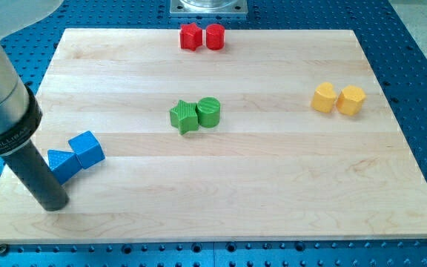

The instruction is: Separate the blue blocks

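Two blue blocks touch each other at the view's left: a blue cube (87,148) and, just left and below it, a blue triangular block (62,164). My rod comes down from the view's top left, and my tip (53,205) rests on the wooden board (236,193), just below and slightly left of the blue triangular block. The rod's side is close against that block; I cannot tell if it touches.
A green star block (185,116) and a green cylinder (208,112) touch at the middle. Two red blocks (202,36) sit at the top edge. Two yellow blocks (337,99) sit at the right. A blue perforated base surrounds the board.
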